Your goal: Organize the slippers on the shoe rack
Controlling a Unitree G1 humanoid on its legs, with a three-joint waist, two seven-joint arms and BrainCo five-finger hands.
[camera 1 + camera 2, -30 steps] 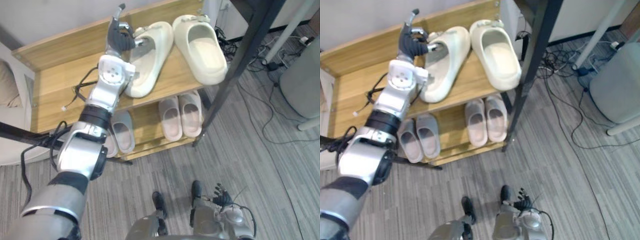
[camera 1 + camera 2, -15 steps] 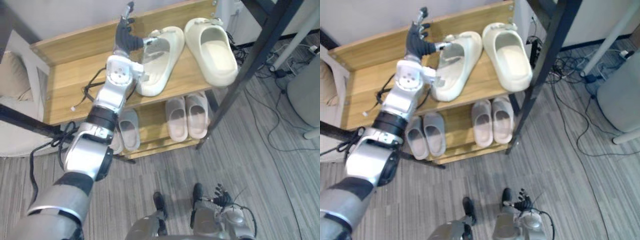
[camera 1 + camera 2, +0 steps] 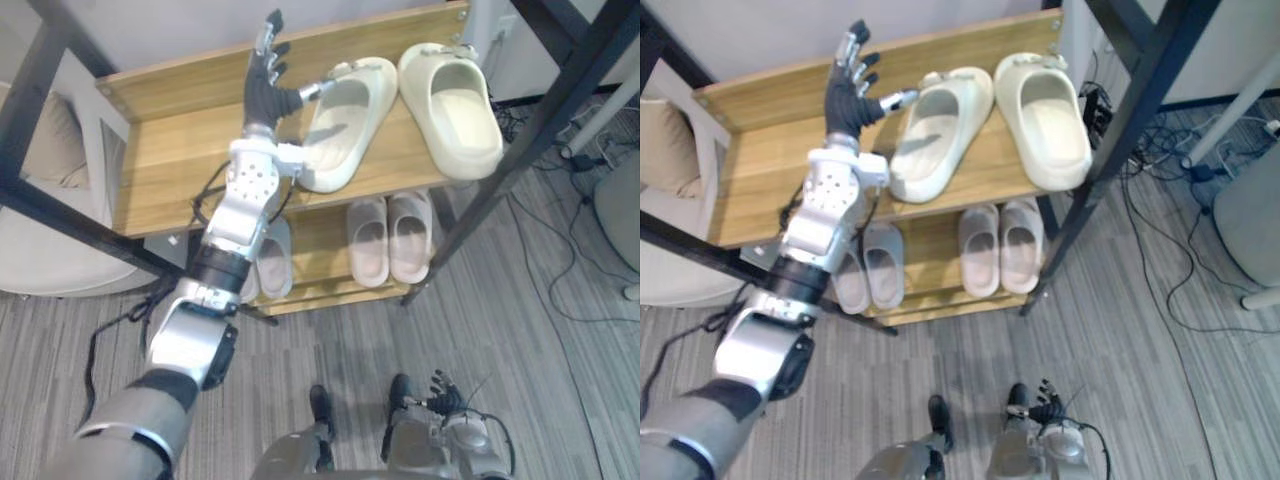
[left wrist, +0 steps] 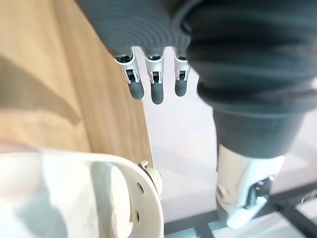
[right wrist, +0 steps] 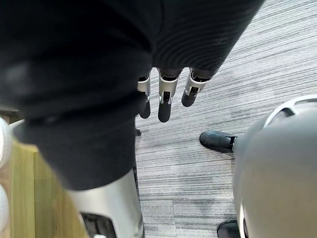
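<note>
Two cream slippers lie on the top shelf. The left hand is spread wide beside them, holding nothing. The right hand hangs loose.

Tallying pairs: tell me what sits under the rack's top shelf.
On the lower shelf stand a pink slipper pair and a grey pair; the left arm covers part of the grey one.
</note>
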